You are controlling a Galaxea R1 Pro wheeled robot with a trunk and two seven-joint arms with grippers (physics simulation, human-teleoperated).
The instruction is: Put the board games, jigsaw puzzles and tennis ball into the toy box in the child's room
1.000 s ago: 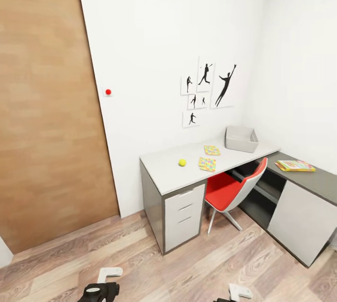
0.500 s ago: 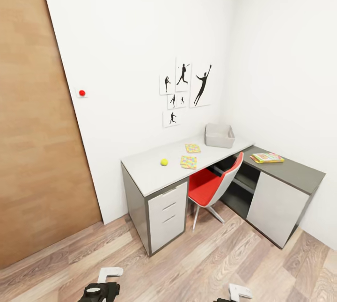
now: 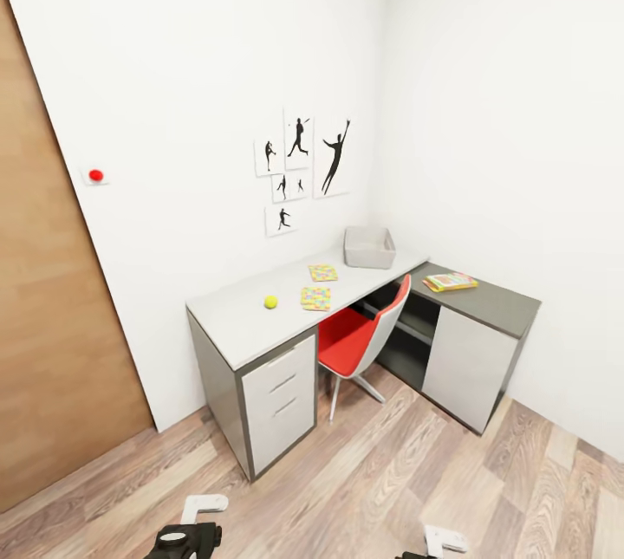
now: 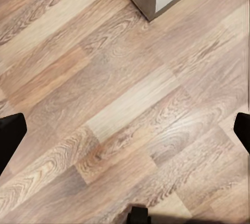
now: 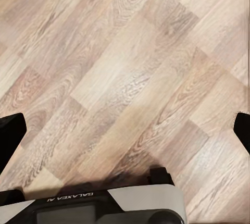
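Your left gripper (image 4: 125, 130) hangs over bare wood floor (image 4: 120, 94) with its dark fingertips (image 4: 10, 135) spread wide and nothing between them; the right gripper (image 5: 125, 130) is likewise released above the planks, holding nothing. Ahead, the L-shaped table (image 3: 234, 325) fills the far right corner. On its light top the tennis ball (image 3: 271, 302) lies towards the left, well apart from the toy box (image 3: 369, 247) at the far end by the wall. Between them lie the two jigsaw puzzles (image 3: 316, 298), just beside each other. One board game (image 3: 450, 282) rests on the dark wing. A red chair (image 3: 360, 342) is tucked under the table.
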